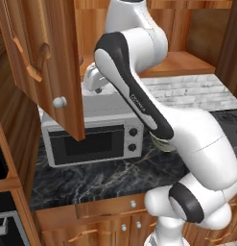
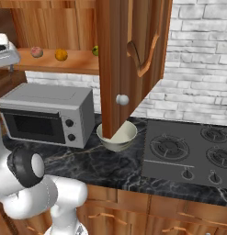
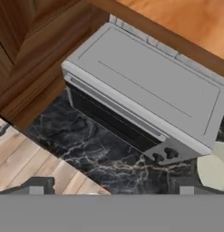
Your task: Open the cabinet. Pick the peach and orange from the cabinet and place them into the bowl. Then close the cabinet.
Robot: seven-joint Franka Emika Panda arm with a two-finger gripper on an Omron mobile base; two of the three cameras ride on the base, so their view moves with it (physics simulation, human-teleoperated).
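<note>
Lettering (image 1: 139, 104) on arm — illegible

We see the reddish-brown cabinet (image 2: 133, 55) standing open, both arched-panel doors swung outward, a small round silver knob low on each. On its exposed shelf sit the pale pinkish peach (image 2: 36, 52) and, just beside it on the stove side, the bright orange (image 2: 61, 55), apart from each other. Below on the dark marble counter, the cream-green bowl (image 2: 126, 137) stands upright, partly behind the right door's lower edge, between the microwave and the stove.
</note>
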